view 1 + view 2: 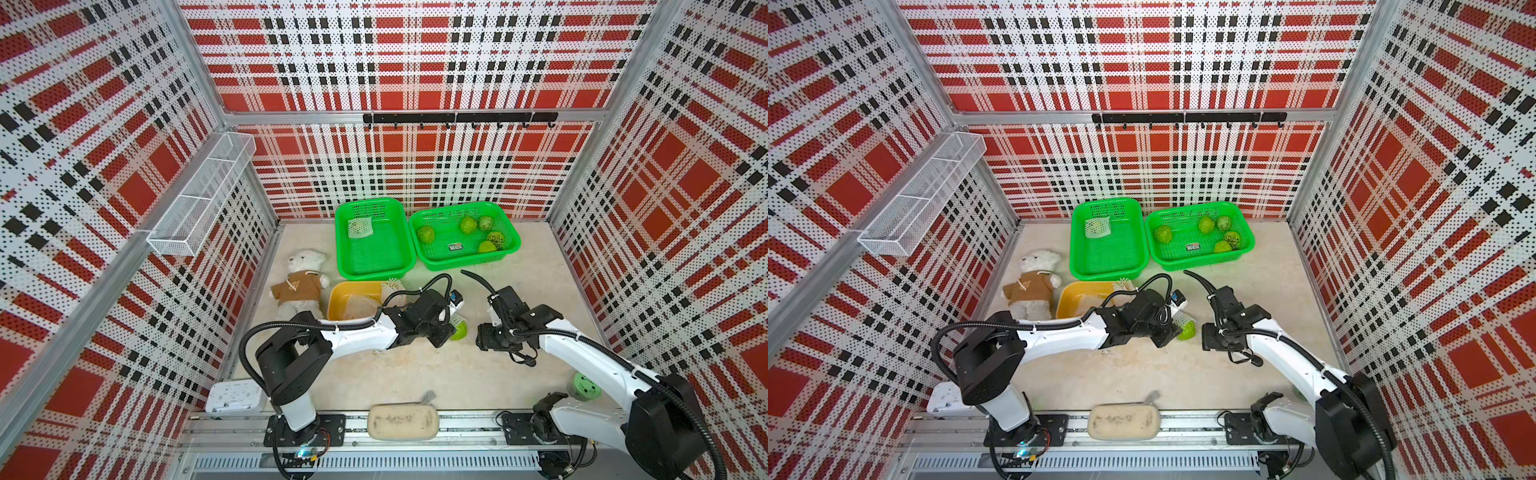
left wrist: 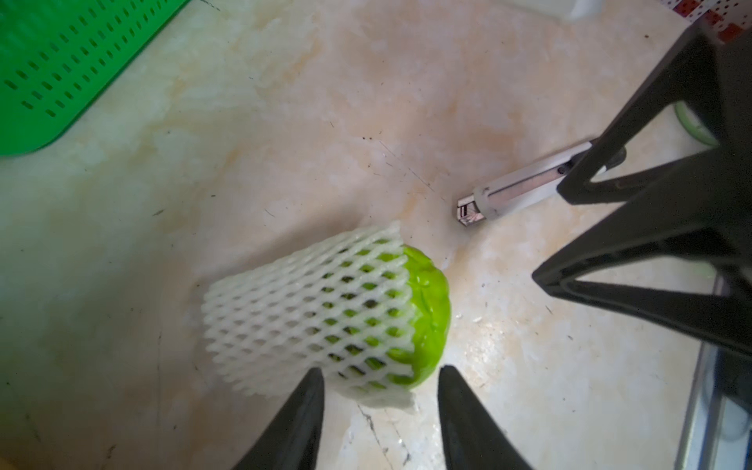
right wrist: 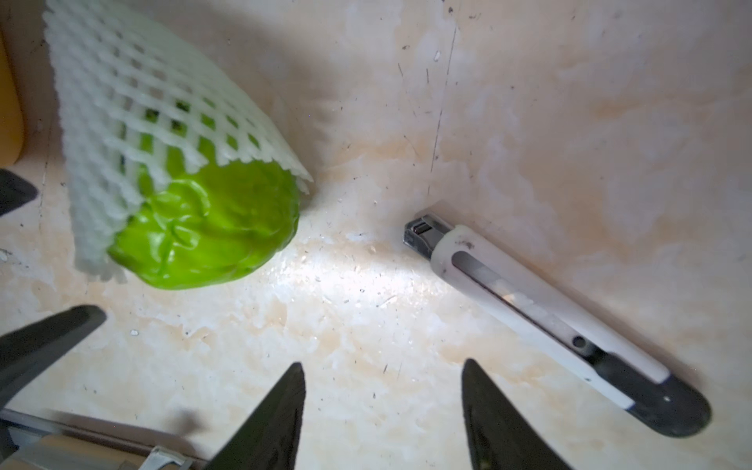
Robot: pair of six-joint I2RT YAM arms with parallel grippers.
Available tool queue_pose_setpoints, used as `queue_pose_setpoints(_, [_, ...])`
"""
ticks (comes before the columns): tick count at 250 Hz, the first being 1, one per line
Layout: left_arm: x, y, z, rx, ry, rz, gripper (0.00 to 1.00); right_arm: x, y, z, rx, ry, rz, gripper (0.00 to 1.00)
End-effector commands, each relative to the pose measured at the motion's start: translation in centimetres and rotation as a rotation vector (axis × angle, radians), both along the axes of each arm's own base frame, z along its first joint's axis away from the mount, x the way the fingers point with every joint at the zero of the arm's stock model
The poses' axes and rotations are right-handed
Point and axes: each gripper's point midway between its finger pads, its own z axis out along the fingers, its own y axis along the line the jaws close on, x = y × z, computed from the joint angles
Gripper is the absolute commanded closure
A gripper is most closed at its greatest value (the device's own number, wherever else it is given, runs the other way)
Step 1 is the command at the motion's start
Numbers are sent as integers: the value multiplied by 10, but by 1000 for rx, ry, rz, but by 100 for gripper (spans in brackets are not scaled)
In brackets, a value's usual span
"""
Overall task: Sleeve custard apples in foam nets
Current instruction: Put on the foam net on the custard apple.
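The desk (image 1: 415,374) is walled on three sides by plaid panels, and a rail takes its 6 o'clock edge. The widest bare room runs from centre toward 6, with more toward 3. At 12 stand two green baskets, side by side. The left basket (image 1: 376,266) holds one netted apple (image 1: 360,227) at its far end. The right basket (image 1: 465,258) holds five bare apples (image 1: 426,234) and a label too blurred to read. A bear (image 1: 301,282) lies at 9, just beside a yellow bin (image 1: 347,293) whose near side the left arm hides; spare nets (image 1: 361,306) hang over its 3 o'clock rim. A pouch (image 1: 403,422) lies at 6. A container (image 1: 584,386) at 4 is half hidden behind the right arm. The left gripper (image 2: 382,372), near centre, has its jaws parted around the near edge of the sleeved apple (image 2: 427,309); I cannot tell whether they touch it. Its net (image 2: 309,301) leaves one end bare. In both top views the wrist hides only part of the apple. The right gripper (image 3: 382,366) is spread and empty above bare desk, between that apple and a knife (image 3: 549,309) lying flat, apart from it.
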Motion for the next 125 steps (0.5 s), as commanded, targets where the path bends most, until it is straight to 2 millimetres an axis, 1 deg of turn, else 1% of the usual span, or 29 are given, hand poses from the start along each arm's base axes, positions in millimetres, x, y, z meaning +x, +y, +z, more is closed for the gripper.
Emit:
queue_pose_setpoints(1, [5, -4, 1, 19, -6, 14, 60, 21, 17, -2, 80, -75, -58, 40])
queue_pose_setpoints(25, [4, -6, 0, 22, -2, 5, 68, 29, 24, -10, 94, -90, -71, 42])
queue_pose_setpoints(55, [3, -8, 1, 26, 1, -9, 75, 41, 33, -13, 115, -120, -83, 44])
queue_pose_setpoints(77, [4, -9, 0, 39, 6, -19, 75, 48, 36, -15, 123, -132, -90, 45])
queue_pose_setpoints(103, [2, -11, -1, 41, 13, -33, 65, 51, 40, -20, 126, -124, -84, 46])
queue_pose_setpoints(116, [3, -13, -2, 41, 17, -37, 65, 52, 41, -21, 132, -123, -82, 46])
queue_pose_setpoints(125, [4, -13, -4, 50, 20, -35, 69, 52, 42, -23, 134, -123, -81, 46])
